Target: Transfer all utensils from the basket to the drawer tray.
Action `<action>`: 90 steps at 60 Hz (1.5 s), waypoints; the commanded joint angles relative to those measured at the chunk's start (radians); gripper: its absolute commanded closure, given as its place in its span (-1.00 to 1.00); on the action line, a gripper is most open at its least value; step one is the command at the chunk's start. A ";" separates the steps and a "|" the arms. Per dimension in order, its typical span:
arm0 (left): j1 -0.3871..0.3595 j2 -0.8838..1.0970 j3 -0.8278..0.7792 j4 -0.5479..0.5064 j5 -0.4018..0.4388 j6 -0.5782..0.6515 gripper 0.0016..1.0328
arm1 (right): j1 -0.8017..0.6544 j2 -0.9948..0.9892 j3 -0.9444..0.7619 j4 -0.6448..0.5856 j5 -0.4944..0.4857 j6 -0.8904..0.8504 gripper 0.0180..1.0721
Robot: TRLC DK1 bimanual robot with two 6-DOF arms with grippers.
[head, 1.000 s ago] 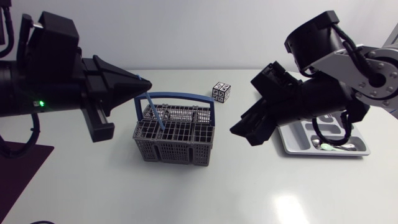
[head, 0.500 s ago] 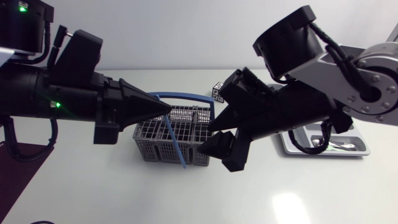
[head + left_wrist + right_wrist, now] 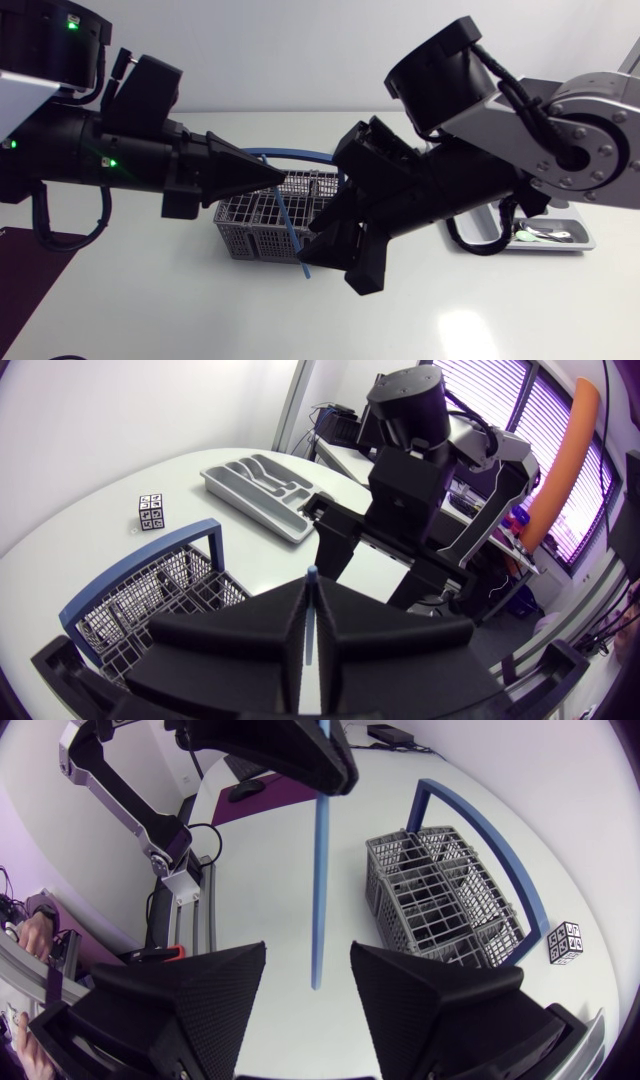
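Pinching blue utensil point(image 3: 289, 231): left end effector point(image 3: 270, 180); right end effector point(image 3: 308, 954) spread, seemingly clear.

We are seeing the table point(image 3: 200, 310) lit brightly and evenly from above, with a soft glare patch point(image 3: 465, 327) shining on it. The basket point(image 3: 250, 230) is casting only a faint, soft-edged shadow. Both wrist views are bending straight lines toward their edges.

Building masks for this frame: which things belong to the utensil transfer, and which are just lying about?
Job:
- blue utensil, gripped by the left gripper
- right gripper, open, fingers either side of the utensil's lower end
- grey basket
- drawer tray

Lying about:
- marker cube, apart from the basket
- dark purple mat
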 commanded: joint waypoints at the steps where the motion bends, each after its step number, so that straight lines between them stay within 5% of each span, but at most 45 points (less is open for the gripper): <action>1: 0.002 0.021 0.016 0.017 0.023 -0.030 0.93 | 0.011 0.009 0.022 -0.003 -0.011 0.021 -0.13; 17: 0.002 0.038 0.025 0.029 0.055 -0.050 0.93 | 0.026 0.029 0.021 0.003 -0.021 0.019 -0.12; 39: 0.005 0.054 0.037 0.028 0.103 -0.067 0.93 | 0.014 0.080 0.002 0.042 -0.022 0.010 0.80; 49: 0.023 0.054 0.037 0.028 0.147 -0.079 0.92 | 0.008 0.083 -0.007 0.051 -0.030 0.010 0.89; 57: 0.029 0.049 0.040 0.028 0.147 -0.079 0.39 | 0.008 0.075 -0.018 0.046 -0.030 0.008 0.89; 63: 0.043 0.038 0.050 0.029 0.147 -0.079 -0.45 | 0.005 0.064 -0.034 0.045 -0.030 0.008 0.89; 67: 0.063 0.018 0.057 0.040 0.147 -0.076 -0.73 | -0.005 0.052 -0.051 0.043 -0.030 0.004 0.89; 80: 0.198 -0.040 0.086 0.085 0.143 -0.093 -0.87 | -0.155 -0.042 -0.110 -0.021 -0.034 -0.055 0.89; 90: 0.315 -0.048 0.077 0.060 0.055 -0.042 -0.86 | -0.427 -0.089 -0.122 -0.086 -0.060 -0.125 0.89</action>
